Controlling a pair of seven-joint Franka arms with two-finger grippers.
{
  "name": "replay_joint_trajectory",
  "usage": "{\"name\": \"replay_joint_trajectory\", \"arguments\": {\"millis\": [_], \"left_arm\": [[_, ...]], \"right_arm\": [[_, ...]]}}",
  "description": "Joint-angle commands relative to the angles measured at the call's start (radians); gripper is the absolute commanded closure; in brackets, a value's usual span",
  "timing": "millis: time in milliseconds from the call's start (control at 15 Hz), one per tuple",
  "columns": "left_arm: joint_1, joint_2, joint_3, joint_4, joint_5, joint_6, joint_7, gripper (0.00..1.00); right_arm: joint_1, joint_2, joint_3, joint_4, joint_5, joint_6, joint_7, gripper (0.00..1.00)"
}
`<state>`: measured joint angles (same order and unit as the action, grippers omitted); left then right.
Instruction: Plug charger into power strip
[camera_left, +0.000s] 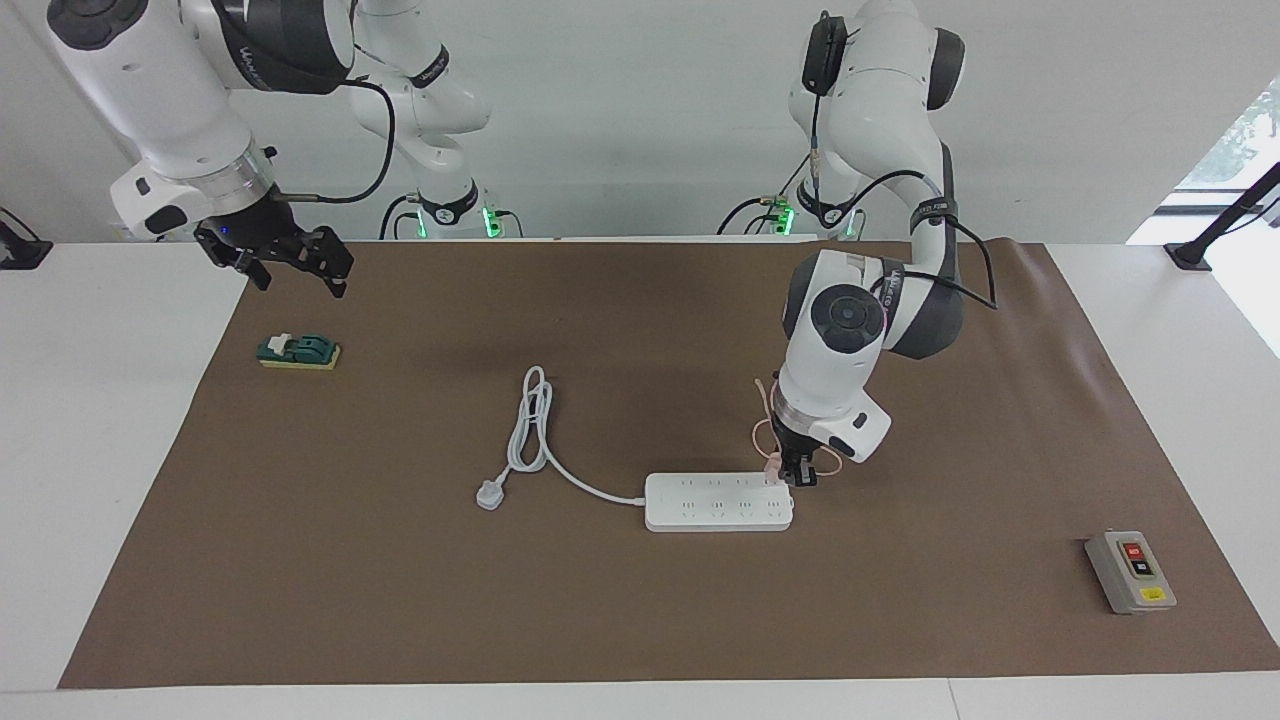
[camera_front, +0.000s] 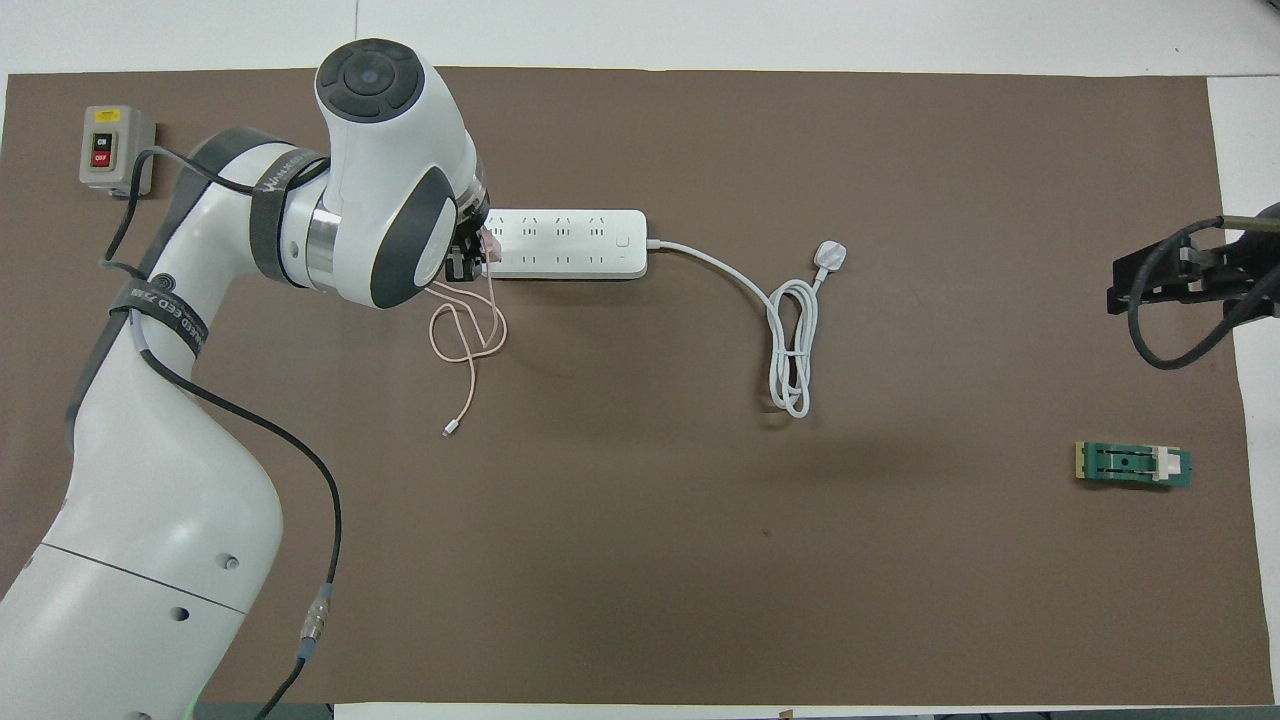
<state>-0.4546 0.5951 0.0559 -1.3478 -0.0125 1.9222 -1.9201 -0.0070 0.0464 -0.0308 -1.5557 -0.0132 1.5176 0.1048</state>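
Your left claw (camera_left: 797, 473) pinches the light, rigid pink charger (camera_left: 773, 465) by its body, over the power strip's (camera_left: 718, 502) end socket.

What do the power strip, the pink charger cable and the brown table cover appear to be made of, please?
Power strip: probably hard moulded plastic, smooth white with rounded corners and crisp socket slots.
Charger cable: apparently soft rubbery or braided cord, since it lies in loose loops; which one is unclear.
Table cover: likely matte paper or thin sheet, dull brown, rippled near the left arm's base.
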Motion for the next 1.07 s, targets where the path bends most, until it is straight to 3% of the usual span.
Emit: {"name": "replay_joint_trajectory", "arguments": {"millis": [0,1000], "left_arm": [[-0.009,0.026,0.005,0.038,0.02,0.009,-0.017,1.0],[-0.006,0.025,0.004,0.012,0.031,0.046,-0.016,1.0]], "right_arm": [[-0.01,-0.014,0.009,-0.018,-0.011,0.009,-0.019,0.0],[-0.01,-0.016,0.009,-0.018,-0.01,0.009,-0.019,0.0]]}}
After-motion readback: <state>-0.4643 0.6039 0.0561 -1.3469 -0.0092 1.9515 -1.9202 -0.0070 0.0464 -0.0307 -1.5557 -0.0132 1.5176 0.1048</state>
